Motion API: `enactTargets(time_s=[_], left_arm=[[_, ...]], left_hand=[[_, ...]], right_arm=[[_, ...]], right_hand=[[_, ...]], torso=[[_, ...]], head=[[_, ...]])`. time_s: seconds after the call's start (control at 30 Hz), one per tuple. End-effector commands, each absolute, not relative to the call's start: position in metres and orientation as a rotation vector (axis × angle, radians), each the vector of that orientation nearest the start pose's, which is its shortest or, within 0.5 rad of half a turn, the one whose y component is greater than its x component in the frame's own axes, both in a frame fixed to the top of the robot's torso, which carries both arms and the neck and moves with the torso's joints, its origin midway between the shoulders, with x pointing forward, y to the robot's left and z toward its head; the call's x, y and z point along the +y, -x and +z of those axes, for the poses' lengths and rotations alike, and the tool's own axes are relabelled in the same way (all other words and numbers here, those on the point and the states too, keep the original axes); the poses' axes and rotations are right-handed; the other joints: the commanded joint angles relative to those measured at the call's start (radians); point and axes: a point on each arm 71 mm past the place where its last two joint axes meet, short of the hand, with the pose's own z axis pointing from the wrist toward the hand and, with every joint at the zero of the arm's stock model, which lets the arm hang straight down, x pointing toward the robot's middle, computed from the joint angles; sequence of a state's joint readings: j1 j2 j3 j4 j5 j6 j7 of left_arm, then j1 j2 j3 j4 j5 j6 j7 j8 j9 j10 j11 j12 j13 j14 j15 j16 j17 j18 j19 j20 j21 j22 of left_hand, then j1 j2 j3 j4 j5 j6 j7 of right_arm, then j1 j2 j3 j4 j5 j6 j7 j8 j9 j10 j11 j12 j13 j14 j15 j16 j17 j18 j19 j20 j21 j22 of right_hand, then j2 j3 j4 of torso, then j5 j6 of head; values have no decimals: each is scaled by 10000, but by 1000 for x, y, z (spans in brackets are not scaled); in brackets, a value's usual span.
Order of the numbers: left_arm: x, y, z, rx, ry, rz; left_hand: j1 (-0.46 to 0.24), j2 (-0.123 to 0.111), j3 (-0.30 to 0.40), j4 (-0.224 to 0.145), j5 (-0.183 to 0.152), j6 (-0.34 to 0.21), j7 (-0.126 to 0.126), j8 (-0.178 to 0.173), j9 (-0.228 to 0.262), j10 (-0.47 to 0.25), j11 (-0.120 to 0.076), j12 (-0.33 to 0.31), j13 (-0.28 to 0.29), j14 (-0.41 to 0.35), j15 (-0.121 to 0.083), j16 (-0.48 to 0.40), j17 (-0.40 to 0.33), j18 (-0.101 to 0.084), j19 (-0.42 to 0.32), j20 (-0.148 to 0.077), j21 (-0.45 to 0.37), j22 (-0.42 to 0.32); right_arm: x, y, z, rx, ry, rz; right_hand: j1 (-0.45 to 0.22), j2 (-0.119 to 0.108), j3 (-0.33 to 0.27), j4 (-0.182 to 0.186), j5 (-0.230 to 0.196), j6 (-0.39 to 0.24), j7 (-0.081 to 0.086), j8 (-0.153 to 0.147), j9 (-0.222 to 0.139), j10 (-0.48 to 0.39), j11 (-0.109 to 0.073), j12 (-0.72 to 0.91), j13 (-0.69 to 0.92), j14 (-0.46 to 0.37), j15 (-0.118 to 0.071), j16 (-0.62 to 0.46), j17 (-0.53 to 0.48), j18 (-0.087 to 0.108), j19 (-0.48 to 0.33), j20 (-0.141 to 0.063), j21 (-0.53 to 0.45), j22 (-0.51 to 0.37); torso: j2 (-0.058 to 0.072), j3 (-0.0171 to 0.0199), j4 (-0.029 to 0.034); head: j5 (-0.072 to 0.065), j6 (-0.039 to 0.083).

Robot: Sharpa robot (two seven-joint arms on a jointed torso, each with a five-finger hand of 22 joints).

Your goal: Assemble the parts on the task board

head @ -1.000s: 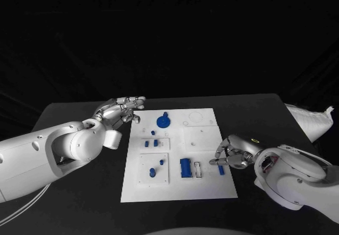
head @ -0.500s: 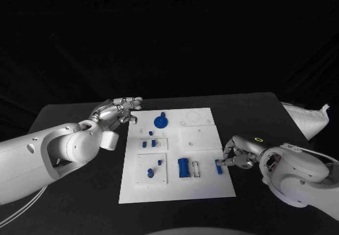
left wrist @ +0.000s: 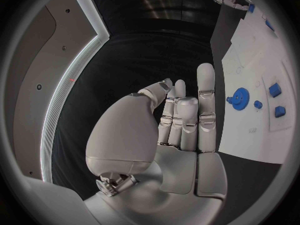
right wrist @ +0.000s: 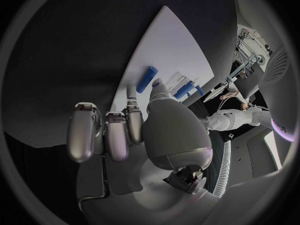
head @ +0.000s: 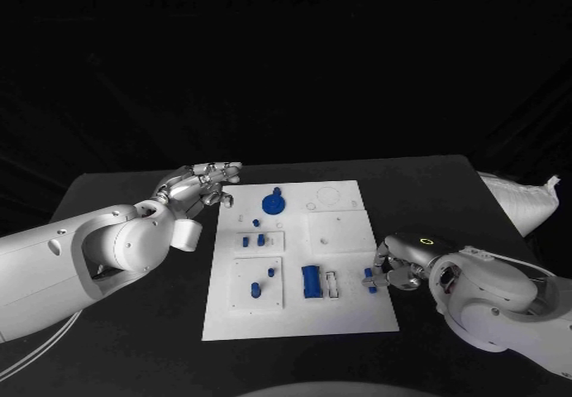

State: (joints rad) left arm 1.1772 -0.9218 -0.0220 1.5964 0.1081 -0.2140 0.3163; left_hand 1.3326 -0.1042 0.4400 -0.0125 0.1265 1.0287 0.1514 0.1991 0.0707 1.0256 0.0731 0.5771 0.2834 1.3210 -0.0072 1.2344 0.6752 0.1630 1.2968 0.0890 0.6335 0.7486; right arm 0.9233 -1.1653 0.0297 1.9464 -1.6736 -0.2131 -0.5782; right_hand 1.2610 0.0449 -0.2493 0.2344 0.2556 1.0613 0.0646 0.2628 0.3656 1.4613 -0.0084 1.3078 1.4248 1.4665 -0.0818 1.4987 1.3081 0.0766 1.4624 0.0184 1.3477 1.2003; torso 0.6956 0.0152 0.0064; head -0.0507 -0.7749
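Observation:
The white task board [head: 345, 318] lies in the middle of the black table. On it are a blue gear [head: 274, 203], several small blue pieces [head: 254, 241], a blue oval [head: 255, 289] and a long blue block [head: 312, 281]. A short blue peg [head: 369, 279] lies flat at the board's right edge. My right hand [head: 396, 266] crouches over that edge, fingers curled down beside the peg; in the right wrist view the peg [right wrist: 147, 79] lies just past a fingertip [right wrist: 131, 92], not held. My left hand [head: 202, 184] hovers at the board's far left corner, fingers straight, holding nothing. The gear [left wrist: 239, 96] lies beyond its fingers [left wrist: 205, 92].
A narrow white frame [head: 335, 285] stands beside the long blue block. Bare black table [head: 119, 190] stretches left of the board, under my left arm. The table's far edge runs just behind the board, and dark room lies beyond it.
My right hand has sunk a little and drawn its fingers in closer to the blue peg. My left hand has hardly moved. The parts on the board lie as before.

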Motion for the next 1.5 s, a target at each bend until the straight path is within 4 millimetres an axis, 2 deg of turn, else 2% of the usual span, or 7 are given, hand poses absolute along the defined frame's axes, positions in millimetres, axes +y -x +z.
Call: enactTargets(time_s=[0.03, 0.2, 0.43, 0.9, 1.2, 1.37, 1.5], left_arm=[[220, -472, -182, 14969, 12713, -16475], [220, -472, -182, 14971, 12711, -16483], [221, -471, -182, 14971, 12714, -16476], [222, -471, -182, 14939, 12709, -16470], [223, -471, -182, 14934, 12712, -16461], [223, -471, -182, 14950, 12709, -16479], [222, -470, -182, 14977, 12681, -16561]], left_hand=[[-68, 66, -56, -3, 36, -68, 18, 52, 5, -63, -27, 31, -9, -70, -30, -30, -10, 174, -89, 3, -54, -13], [-68, 66, -56, -3, 36, -68, 18, 52, 5, -63, -27, 31, -9, -70, -30, -30, -10, 174, -89, 3, -54, -13], [-68, 66, -56, -3, 36, -68, 18, 52, 5, -63, -27, 31, -9, -70, -30, -30, -10, 174, -89, 3, -54, -13], [-56, 75, -49, -10, 39, -77, 16, 62, 4, -77, -29, 39, -14, -78, -29, -33, -26, 176, -94, 5, -68, -22], [-49, 79, -45, -15, 41, -78, 15, 65, 4, -81, -30, 41, -16, -79, -29, -31, -24, 176, -95, 5, -68, -21], [-39, 80, -42, -23, 42, -81, 14, 70, 4, -87, -31, 45, -18, -83, -30, -33, -32, 178, -99, 5, -78, -28], [28, 87, -12, -76, 49, -88, 11, 92, 5, -112, -35, 58, -28, -97, -33, -36, -52, 182, -107, 4, -93, -36]], right_arm=[[-248, -361, -243, 19726, 799, 2340], [-246, -361, -245, 19753, 955, 2318], [-238, -361, -250, 19889, 1941, 1986], [-230, -358, -254, 19917, 3426, 1385], [-226, -358, -248, 19752, 1172, 2855], [-226, -356, -247, 19863, -225, 3579], [-225, -354, -245, 19914, -1256, 4082]], right_hand=[[256, 81, 82, -31, 51, 23, 23, -51, -22, 95, -37, 40, -433, 790, 7, 4, 1312, -24, -6, 34, -6, 10], [553, 142, 212, -185, 5, 83, 9, -89, 4, 98, -51, 41, -420, 792, -3, 7, 1321, -27, -2, 29, 6, 34], [2142, 566, 1539, -1064, -1861, 183, -95, -287, -8, 81, -159, 30, -384, 794, -104, 20, 1360, -39, 10, -61, 33, 99], [2106, 57, 2781, -1507, -1924, 513, -71, -690, -105, 67, -138, -61, -393, 807, -71, 55, 1454, -67, 32, -32, 89, 233], [1546, 591, 5095, -1044, -1857, 327, 74, -1266, -290, 110, -73, -23, -321, 823, -19, 88, 1526, -74, 64, -39, 130, 302], [35, -702, 8602, -1216, -1963, 717, 193, -1573, -398, 161, 0, 2, -256, 832, 45, 104, 1571, -78, 65, 72, 154, 354], [-294, -981, 9271, -1569, -1889, 767, 122, -1619, -344, 172, 25, -11, -251, 835, 55, 107, 1582, -76, 63, 71, 160, 370]], torso=[[1, -7, -4], [2, -2, -6], [2, -7, 0], [-2, -8, -9], [-7, -4, -12], [-7, -7, 4], [-3, -8, -3]], head=[[10, -17], [25, -23], [33, -26], [59, -68], [88, -80], [87, -102], [92, -108]])
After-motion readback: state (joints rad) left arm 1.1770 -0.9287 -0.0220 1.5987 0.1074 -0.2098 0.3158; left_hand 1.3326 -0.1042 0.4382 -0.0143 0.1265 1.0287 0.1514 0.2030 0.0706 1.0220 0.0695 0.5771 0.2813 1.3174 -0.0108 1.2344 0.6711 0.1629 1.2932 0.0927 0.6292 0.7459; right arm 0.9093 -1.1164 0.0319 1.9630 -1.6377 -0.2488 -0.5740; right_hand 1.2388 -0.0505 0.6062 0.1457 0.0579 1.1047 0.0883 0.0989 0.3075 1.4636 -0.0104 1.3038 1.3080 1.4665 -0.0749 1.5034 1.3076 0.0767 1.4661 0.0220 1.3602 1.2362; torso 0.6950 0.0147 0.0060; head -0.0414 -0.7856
